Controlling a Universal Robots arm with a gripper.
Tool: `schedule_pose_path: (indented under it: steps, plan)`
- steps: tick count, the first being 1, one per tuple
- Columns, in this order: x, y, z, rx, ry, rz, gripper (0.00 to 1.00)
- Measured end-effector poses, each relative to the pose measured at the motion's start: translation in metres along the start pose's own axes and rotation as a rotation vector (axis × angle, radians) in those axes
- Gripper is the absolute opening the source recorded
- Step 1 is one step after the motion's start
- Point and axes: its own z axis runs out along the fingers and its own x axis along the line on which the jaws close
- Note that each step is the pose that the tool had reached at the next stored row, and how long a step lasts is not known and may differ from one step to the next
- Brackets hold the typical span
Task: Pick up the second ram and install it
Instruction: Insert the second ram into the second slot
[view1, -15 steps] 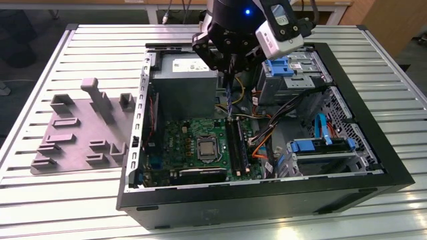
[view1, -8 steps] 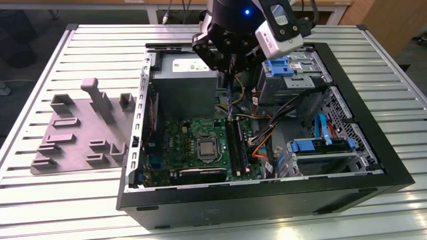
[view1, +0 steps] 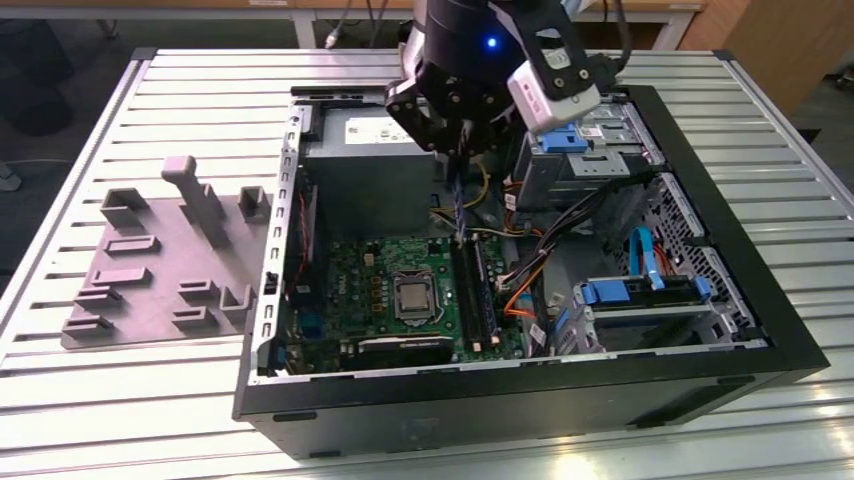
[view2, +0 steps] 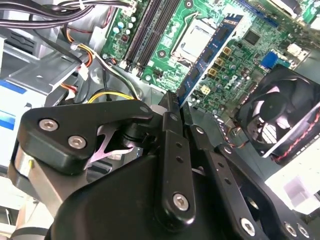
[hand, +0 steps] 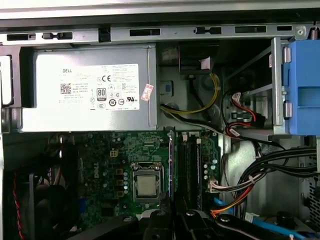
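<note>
The end effector (view1: 458, 150) hangs over the open computer case (view1: 534, 405), which lies on its side on the slatted metal table (view1: 120, 420). Its dark fingers (view2: 170, 145) are drawn close together and pinch the second ram (view2: 210, 57) by one end.

In the second wrist view the ram shows as a thin blue-green strip. Its long axis runs straight out from the fingertips, and its free end points at the green motherboard (view2: 240, 50), reaching across it beside the processor socket (view2: 192, 40). It is above the board and not seated in any slot.

In the first wrist view the stick is seen edge-on as a narrow line rising from between the fingertips. It lies just beside the long black memory slots (hand: 189, 165) and runs in line with them. The socket is on its other side.

The silver power supply (hand: 85, 90) fills the case end beyond the board. A black cooling fan (view2: 280, 115) sits by the board's edge. Toward the exterior view's left, a grey moulded fixture (view1: 160, 260) rests on the table, right beside the case.
</note>
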Motion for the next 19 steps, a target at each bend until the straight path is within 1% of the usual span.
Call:
schedule_pose_path:
  steps: [6, 10, 14, 17, 19]
  plan:
    - [-0.0011, -0.0003, 0.0109, -0.0002, 0.0, -0.002, 0.14]
    - [-0.0078, 0.0005, 0.0181, 0.0017, 0.0, -0.017, 0.14]
    - [-0.019, 0.0009, 0.0249, 0.0019, 0.0, -0.019, 0.14]
    - [-0.0233, 0.0011, 0.0303, 0.002, 0.0, -0.024, 0.14]
    - [-0.024, 0.0012, 0.0338, 0.0027, 0.0001, -0.043, 0.14]
